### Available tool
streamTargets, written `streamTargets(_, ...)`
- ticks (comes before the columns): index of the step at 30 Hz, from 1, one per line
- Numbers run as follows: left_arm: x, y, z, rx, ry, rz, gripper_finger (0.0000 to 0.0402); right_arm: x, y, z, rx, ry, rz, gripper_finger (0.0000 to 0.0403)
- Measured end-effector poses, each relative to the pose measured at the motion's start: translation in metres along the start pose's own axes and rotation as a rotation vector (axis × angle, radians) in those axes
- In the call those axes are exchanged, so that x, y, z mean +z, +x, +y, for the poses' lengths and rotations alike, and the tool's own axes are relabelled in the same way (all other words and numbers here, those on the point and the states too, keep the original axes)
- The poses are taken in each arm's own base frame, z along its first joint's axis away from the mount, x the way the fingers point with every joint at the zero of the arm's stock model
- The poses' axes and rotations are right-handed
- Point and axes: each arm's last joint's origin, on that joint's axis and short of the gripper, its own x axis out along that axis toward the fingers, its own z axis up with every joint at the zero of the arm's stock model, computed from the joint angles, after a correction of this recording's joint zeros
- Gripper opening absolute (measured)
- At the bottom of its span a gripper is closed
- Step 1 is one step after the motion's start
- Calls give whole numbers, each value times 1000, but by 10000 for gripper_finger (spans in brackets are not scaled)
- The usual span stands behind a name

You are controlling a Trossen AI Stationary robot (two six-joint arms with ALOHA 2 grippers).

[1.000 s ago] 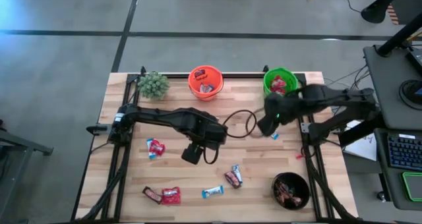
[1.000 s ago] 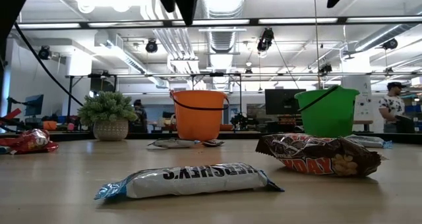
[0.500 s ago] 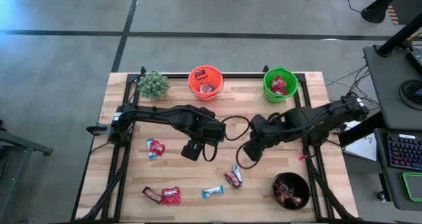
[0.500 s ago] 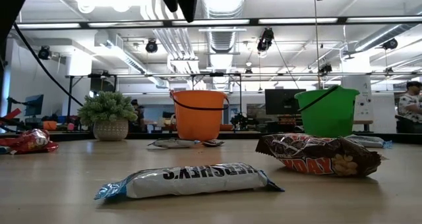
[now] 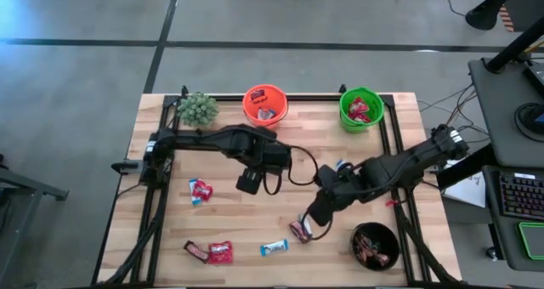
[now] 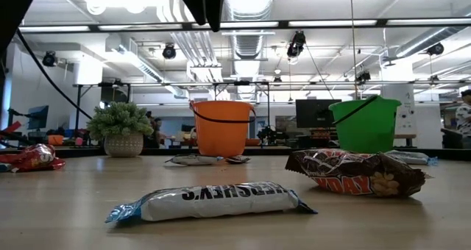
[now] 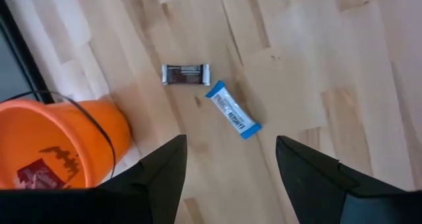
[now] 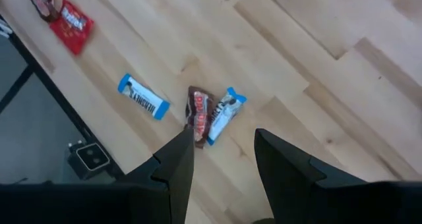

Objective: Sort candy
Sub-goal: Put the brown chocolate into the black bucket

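Candy lies scattered on the wooden table (image 5: 170, 225). A brown bar (image 8: 198, 112) and a blue-and-white bar (image 8: 224, 115) lie side by side below my right gripper (image 8: 221, 165), which hangs open and empty above them (image 5: 316, 212). Further pieces are a blue-and-white bar (image 5: 274, 247), a red packet (image 5: 221, 252), a dark bar (image 5: 195, 250) and a red packet (image 5: 200, 189). My left gripper (image 5: 248, 183) hangs open and empty over mid-table. Its wrist view shows a dark bar (image 7: 186, 74) and a blue-and-white bar (image 7: 233, 118) beside the orange bucket (image 7: 59, 145).
At the far edge stand the orange bucket (image 5: 265, 104) and a green bucket (image 5: 360, 109), both with candy inside, and a small green plant (image 5: 197, 109). A black bowl (image 5: 375, 244) with dark bars sits at the near right corner. Black cables loop between the arms (image 5: 302, 166).
My right gripper has swung from beside the green bucket toward the table's near edge and left, sinking a little, and now hangs over the pair of bars. My left gripper has drifted a little toward the far edge. No candy has moved.
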Motion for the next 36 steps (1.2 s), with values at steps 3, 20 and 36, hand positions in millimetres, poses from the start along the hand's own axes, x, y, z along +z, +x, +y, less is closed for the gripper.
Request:
streamTargets(3,-4,-4,7,6,-19,-10,214,-3,9,4,-16,-14,14,151)
streamTargets(20,-33,-26,42,41,-110,-56,214,-3,69,31,7,-159,82,151)
streamTargets(36,-47,-38,54,60,-152,-81,214,-12,139,35,-145,-79,160,151)
